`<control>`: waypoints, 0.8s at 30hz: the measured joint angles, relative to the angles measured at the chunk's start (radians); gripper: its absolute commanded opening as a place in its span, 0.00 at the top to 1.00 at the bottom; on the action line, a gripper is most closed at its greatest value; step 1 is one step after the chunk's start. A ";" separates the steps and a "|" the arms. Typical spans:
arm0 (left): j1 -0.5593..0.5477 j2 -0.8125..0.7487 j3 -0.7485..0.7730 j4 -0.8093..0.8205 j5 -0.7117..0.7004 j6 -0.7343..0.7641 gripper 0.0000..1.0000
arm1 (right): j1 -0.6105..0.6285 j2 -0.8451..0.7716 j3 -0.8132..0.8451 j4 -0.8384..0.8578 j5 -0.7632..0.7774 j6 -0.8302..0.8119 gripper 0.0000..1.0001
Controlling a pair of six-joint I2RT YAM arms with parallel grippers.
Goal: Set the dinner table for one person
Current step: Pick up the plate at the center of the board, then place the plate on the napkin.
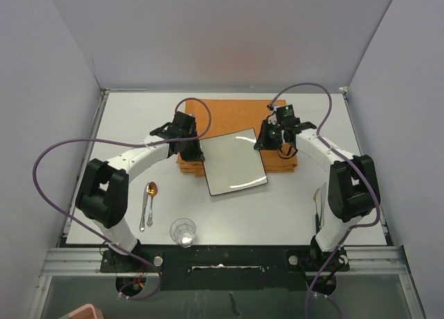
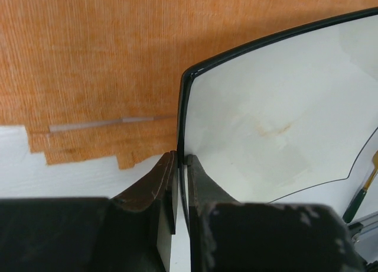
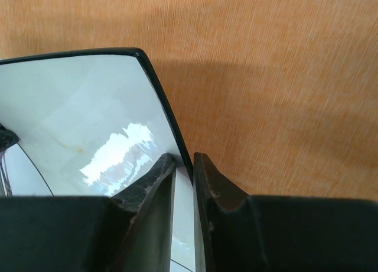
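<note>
**Both arms gripping plate rim**

Left arm reaches toward 1 o'clock and right arm toward 11 o'clock, elbows bowed outward. Left fingers (image 2: 152,188) pinch the square plate (image 1: 236,165) at its 9 o'clock edge. Right fingers (image 3: 216,194) pinch its 3 o'clock edge. The plate overlaps the orange cloth (image 1: 236,114), mid white surface (image 1: 298,208).

Arms: left arm (image 1: 135,158) and right arm (image 1: 316,147), white links with bulky black joint housings.
Cables: thin purple, one looping wide off each arm: left cable (image 1: 36,170), right cable (image 1: 305,85).
Grippers: left gripper (image 2: 182,159) and right gripper (image 3: 184,161), black bodies.
Fingers: dark brown-black, curved and tapering (image 2: 204,186); worn, with pale chipped flecks.
Light: small green lamp (image 1: 286,110) on the right wrist.
</note>
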 measured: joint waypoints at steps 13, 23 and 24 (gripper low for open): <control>0.100 0.288 0.528 -0.108 0.005 0.113 1.00 | -0.057 0.180 0.346 -0.037 0.022 -0.054 1.00; 0.131 0.471 0.737 -0.056 0.083 0.111 1.00 | -0.067 0.355 0.435 -0.078 0.012 -0.078 1.00; 0.123 0.480 0.732 -0.043 0.111 0.101 1.00 | -0.063 0.373 0.441 -0.074 0.012 -0.080 1.00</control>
